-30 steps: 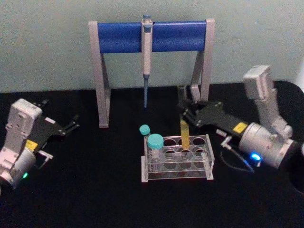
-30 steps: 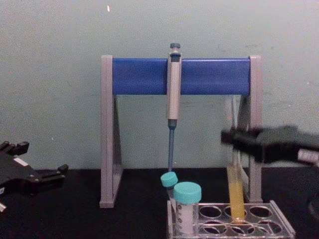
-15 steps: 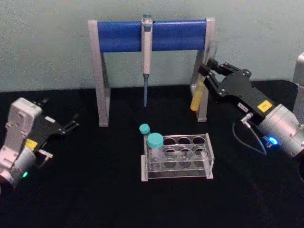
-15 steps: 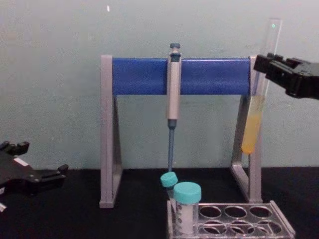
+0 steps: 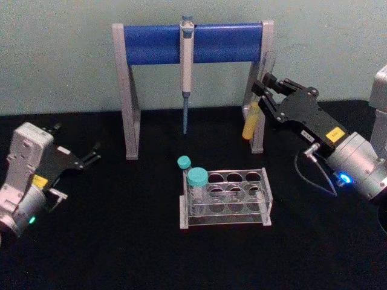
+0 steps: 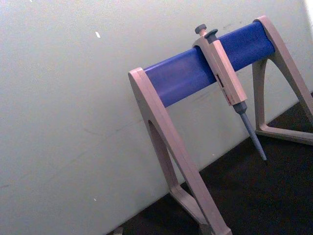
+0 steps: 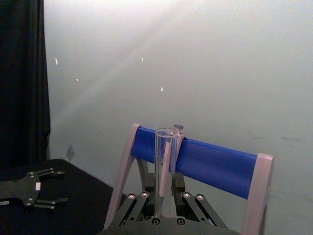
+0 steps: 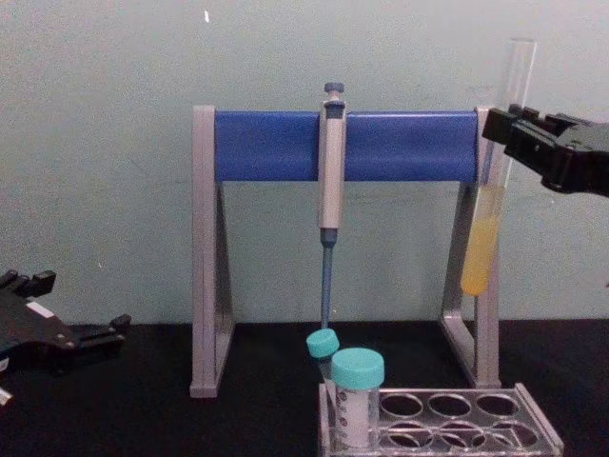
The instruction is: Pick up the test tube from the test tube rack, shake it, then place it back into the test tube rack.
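The test tube (image 5: 250,118), clear glass with yellow liquid in its lower part, hangs in the air right of and behind the test tube rack (image 5: 265,194), beside the stand's right leg. My right gripper (image 5: 262,89) is shut on its upper part. In the chest view the test tube (image 8: 481,243) tilts slightly, with the right gripper (image 8: 505,128) level with the blue bar and the rack (image 8: 539,427) below. In the right wrist view the test tube (image 7: 165,169) rises between the fingers (image 7: 143,205). My left gripper (image 5: 77,139) is parked open at the far left.
A wide teal-capped vial (image 5: 196,185) and a thin teal-capped tube (image 5: 184,165) stand in the rack's left end. Behind the rack rises the grey-and-blue pipette stand (image 5: 129,90) with a pipette (image 5: 186,66) hanging from its bar. Black table lies in front.
My right gripper has lifted the test tube up and back out of the rack's back row to beside the stand's right leg. The left arm has stayed still.
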Robot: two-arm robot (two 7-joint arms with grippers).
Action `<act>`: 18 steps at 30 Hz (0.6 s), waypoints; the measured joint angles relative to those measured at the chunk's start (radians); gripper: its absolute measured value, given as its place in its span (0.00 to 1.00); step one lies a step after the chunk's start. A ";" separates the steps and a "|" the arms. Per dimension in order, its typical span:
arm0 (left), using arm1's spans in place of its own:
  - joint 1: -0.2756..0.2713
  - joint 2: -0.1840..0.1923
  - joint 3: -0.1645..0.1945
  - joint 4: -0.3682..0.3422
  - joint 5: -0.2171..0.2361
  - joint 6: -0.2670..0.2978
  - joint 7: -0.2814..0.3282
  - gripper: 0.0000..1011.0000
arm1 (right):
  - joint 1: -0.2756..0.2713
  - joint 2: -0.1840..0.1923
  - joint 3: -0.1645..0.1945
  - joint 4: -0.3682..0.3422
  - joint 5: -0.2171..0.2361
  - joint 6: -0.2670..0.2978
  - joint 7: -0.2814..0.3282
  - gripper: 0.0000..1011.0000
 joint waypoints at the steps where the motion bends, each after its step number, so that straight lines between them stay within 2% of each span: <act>1: 0.000 0.000 0.000 0.000 0.000 0.000 0.000 0.99 | 0.000 -0.001 0.000 0.001 0.000 -0.001 0.003 0.23; 10: 0.000 0.000 0.000 0.000 0.000 0.000 0.000 0.99 | 0.006 0.004 -0.013 0.003 0.011 0.002 0.046 0.23; 13: 0.000 0.000 0.000 0.000 0.000 0.000 0.000 0.99 | 0.011 0.029 -0.022 -0.005 0.047 0.027 0.096 0.23; 14: 0.000 0.000 0.000 0.000 0.000 0.000 0.000 0.99 | 0.011 0.029 -0.022 -0.005 0.047 0.027 0.096 0.23; 16: 0.000 0.000 0.000 0.000 0.000 0.000 0.000 0.99 | 0.014 0.064 -0.028 -0.016 0.086 0.055 0.145 0.23; 18: 0.000 0.000 0.000 0.000 0.000 0.000 0.000 0.99 | 0.015 0.085 -0.030 -0.021 0.106 0.071 0.173 0.23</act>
